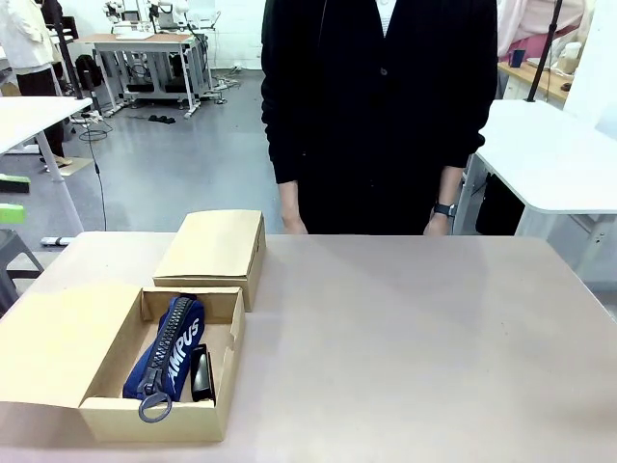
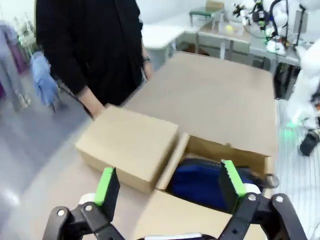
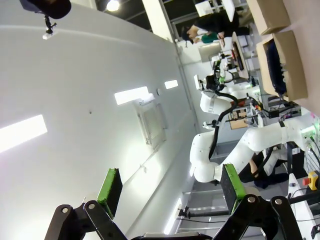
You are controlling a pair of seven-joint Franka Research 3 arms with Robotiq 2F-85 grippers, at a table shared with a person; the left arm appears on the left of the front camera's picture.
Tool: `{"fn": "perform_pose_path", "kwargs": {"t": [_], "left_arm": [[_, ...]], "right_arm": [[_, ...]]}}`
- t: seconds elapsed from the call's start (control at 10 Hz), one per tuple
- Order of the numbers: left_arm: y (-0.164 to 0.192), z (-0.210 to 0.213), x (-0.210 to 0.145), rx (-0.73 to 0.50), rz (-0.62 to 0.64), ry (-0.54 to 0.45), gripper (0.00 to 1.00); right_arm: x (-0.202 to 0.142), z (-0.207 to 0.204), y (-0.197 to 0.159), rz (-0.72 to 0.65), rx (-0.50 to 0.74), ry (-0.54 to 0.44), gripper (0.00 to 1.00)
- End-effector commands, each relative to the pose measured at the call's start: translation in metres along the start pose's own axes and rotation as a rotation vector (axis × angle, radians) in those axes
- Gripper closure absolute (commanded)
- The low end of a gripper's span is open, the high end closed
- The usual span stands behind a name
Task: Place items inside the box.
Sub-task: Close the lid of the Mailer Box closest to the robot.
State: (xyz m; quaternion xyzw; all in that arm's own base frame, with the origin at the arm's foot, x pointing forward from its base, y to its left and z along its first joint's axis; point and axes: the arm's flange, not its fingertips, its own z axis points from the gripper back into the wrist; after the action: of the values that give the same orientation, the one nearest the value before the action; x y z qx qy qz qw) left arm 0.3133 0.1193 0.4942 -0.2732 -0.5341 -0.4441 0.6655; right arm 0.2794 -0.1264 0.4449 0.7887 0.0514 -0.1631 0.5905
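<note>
The box (image 1: 106,420) sits open at the table's near left, its flap lid (image 1: 53,342) folded out to the left. Inside lies a navy blue zip pouch (image 1: 172,349) with white lettering, and a small black object (image 1: 201,374) rests beside it. In the left wrist view the box (image 2: 220,152) and the pouch (image 2: 207,185) lie ahead at the lower right, and my left gripper (image 2: 170,187) is raised open and empty, pointing nearly level. My right gripper (image 3: 171,188) is open and empty too, raised and pointing at a wall, with the box (image 3: 286,62) far off at the top right.
A smaller closed cardboard box (image 1: 214,253) stands just behind the open one, also seen as the closed box (image 2: 129,145). A person in black (image 1: 376,116) stands at the far edge, hands hanging by the table. The table's middle and right are bare tan surface (image 1: 415,338).
</note>
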Motion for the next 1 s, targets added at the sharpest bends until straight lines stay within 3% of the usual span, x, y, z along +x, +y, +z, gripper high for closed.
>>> {"fn": "perform_pose_path", "kwargs": {"t": [0.0,0.1,0.3,0.4,0.5,0.6,0.7,0.9], "left_arm": [[-0.088,-0.039,-0.049,0.045,0.428,0.119,0.0],[0.0,0.0,0.0,0.0,0.0,0.0,0.0],[0.0,0.0,0.0,0.0,0.0,0.0,0.0],[0.004,0.0,-0.008,0.014,0.07,0.025,0.0],[0.005,0.012,-0.017,-0.172,-0.038,-0.034,0.0],[0.015,0.019,-0.036,-0.167,-0.209,0.024,0.0],[0.026,0.027,-0.062,-0.215,-0.279,0.114,0.0],[0.035,0.047,-0.104,-0.155,-0.362,0.384,0.0]], "right_arm": [[-0.004,-0.001,0.006,-0.009,0.005,0.004,0.0],[-0.004,-0.001,0.006,-0.009,0.005,0.004,0.0],[-0.004,-0.001,0.006,-0.009,0.005,0.004,0.0],[-0.004,-0.001,0.006,-0.009,0.005,0.004,0.0],[-0.004,-0.001,0.006,-0.009,0.005,0.004,0.0],[-0.004,-0.001,0.006,-0.009,0.005,0.004,0.0],[-0.004,-0.001,0.006,-0.009,0.005,0.004,0.0],[-0.004,-0.001,0.006,-0.009,0.005,0.004,0.0]]}}
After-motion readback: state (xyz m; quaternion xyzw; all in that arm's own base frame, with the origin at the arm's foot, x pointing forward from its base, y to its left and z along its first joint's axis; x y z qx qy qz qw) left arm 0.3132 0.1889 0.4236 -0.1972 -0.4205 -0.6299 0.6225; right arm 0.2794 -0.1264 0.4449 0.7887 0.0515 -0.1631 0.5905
